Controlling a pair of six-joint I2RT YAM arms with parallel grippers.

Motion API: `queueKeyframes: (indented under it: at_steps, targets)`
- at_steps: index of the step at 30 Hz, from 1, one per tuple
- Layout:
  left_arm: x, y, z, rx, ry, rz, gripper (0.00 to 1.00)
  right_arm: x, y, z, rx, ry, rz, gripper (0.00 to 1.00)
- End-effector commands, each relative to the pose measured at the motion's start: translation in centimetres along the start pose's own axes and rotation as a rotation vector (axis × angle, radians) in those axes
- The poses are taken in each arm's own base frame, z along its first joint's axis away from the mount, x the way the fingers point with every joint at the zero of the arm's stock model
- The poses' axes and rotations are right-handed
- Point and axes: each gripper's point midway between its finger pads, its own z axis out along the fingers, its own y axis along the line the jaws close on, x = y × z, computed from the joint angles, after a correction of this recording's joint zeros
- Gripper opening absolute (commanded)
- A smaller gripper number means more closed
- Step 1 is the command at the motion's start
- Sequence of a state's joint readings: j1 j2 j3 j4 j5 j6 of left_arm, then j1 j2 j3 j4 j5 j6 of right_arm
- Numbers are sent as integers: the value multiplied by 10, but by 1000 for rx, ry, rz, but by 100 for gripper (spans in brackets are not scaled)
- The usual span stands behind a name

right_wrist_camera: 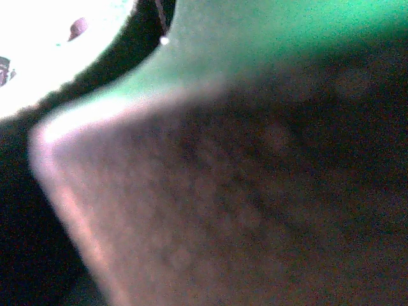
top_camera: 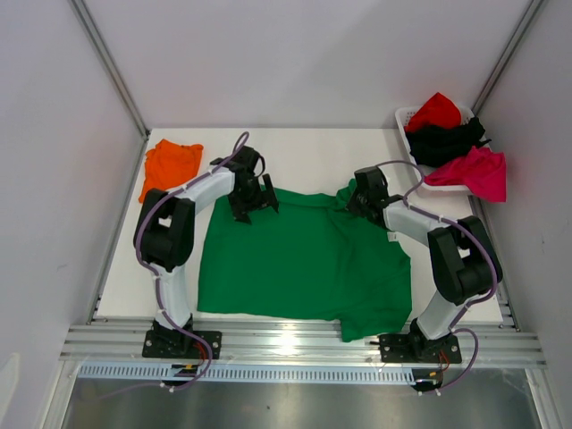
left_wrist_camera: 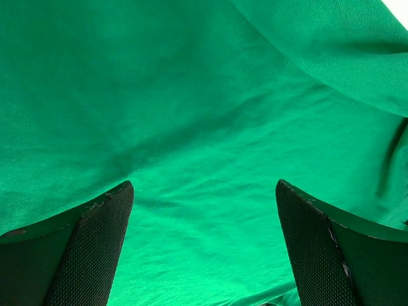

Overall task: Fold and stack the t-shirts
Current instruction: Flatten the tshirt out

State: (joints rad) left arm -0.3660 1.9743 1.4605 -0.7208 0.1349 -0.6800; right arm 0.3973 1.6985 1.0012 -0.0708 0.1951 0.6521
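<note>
Your left gripper (top_camera: 255, 211) hung wide open, the bright green cloth t-shirt (top_camera: 304, 259) spread flat just beneath it. Your right gripper (top_camera: 357, 204) was pinched shut on that shirt's bunched far corner. The small white tag (top_camera: 391, 237) nearby was unreadable.

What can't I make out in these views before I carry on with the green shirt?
- Right wrist view: blurred; a dark finger fills it, so whether the right gripper pinches the green t-shirt is unclear.
- Left wrist view: shirt's edges cut off by the frame.
- Top view: the shirts heaped in the basket overlap; count uncertain.
</note>
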Motion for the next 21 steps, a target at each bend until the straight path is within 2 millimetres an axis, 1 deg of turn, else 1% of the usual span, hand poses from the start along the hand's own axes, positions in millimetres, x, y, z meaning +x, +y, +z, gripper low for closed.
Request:
queueKeyframes:
  at_steps: [1,7,8,11,16,21]
  targets:
    - [-10,-9,-22,51,-52,16,94,-30,19,-8,-40,-82,-6,3]
    - [-14,-11,-27,45,-66,24,94,-46,24,-6,-45,-137,-20,3]
    - [-16,-10,-30,33,-73,30,94,-54,28,-7,-62,-168,-12,3]
    - [-23,-13,-38,35,-99,46,94,-66,33,-11,-78,-196,-2,3]
    - [-28,-10,-46,12,-120,58,94,-85,42,-17,-88,-239,1,3]
    - [-31,-8,-49,-4,-132,67,94,-100,43,-21,-85,-270,-1,3]
